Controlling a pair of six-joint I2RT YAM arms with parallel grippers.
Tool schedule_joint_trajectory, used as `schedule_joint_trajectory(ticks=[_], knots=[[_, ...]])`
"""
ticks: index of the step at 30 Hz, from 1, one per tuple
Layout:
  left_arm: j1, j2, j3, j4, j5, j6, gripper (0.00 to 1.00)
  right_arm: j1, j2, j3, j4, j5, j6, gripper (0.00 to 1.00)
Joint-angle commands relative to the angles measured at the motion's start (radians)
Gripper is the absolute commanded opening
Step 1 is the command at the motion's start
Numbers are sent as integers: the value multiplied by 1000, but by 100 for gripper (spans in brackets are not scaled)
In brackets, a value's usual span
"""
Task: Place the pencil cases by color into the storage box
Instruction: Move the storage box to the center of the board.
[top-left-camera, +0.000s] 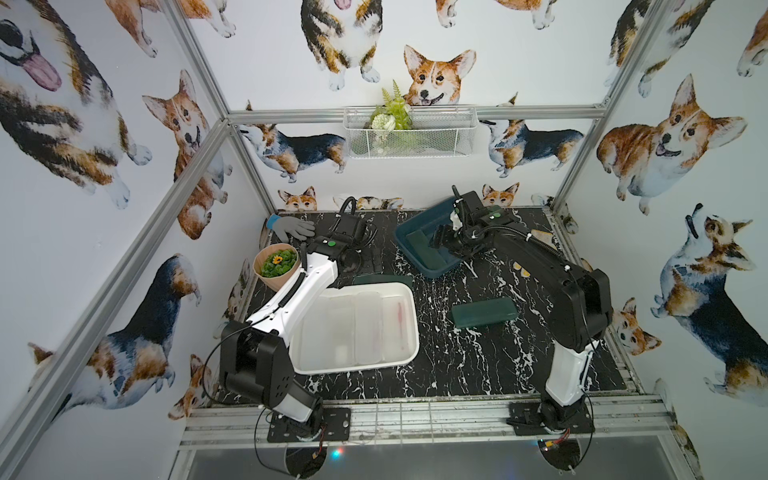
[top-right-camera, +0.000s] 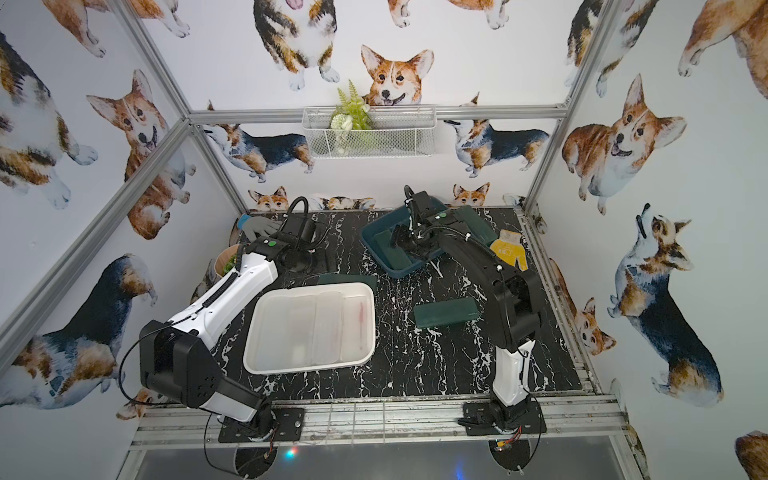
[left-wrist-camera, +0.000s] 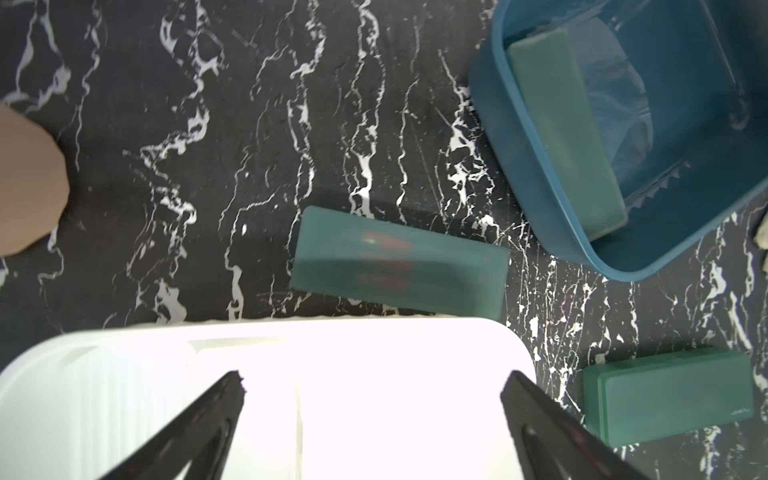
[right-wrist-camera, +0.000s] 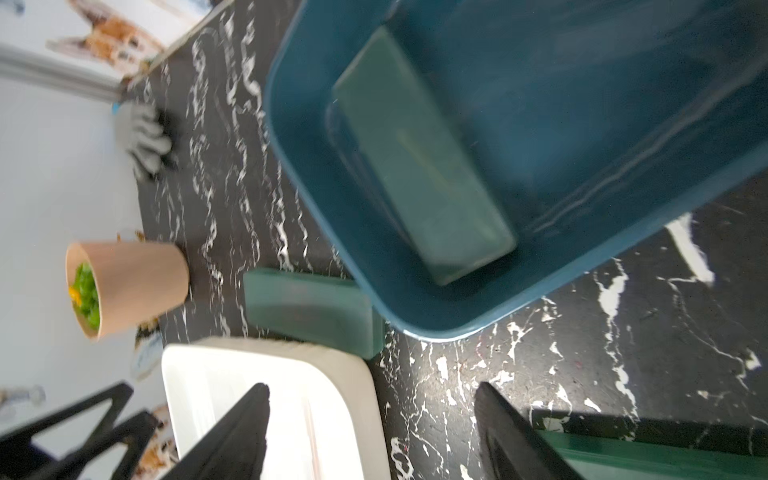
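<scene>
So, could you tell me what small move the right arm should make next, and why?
Probably lift the right gripper clear of the blue plastic bin: it is open and empty, one dark green oblong pencil case already lies inside, and another green case waits on the black marble-patterned table nearby.

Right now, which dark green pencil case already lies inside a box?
The case lying in the blue box; the other green cases lie out on the black table.
</scene>
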Motion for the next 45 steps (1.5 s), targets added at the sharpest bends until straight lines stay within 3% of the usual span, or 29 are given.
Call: schedule_joint_trajectory(ticks=[1, 7, 17, 29, 41, 45], knots=[[20, -47, -29, -86, 29, -79, 100, 33, -30, -30, -48, -49, -220, 75], [79, -143, -127, -129, 69, -146, 100, 92, -34, -83, -104, -94, -308, 69], [176, -188, -170, -164, 94, -154, 100, 184, -3, -140, -84, -131, -275, 60], [212, -166, -182, -38, 31, -311, 99, 239, 115, -165, 10, -155, -202, 48], [215, -23, -16, -1, 7, -292, 99, 310, 118, -241, 155, -172, -85, 17], [215, -5, 7, 1, 2, -292, 99, 335, 116, -263, 171, -167, -55, 11]])
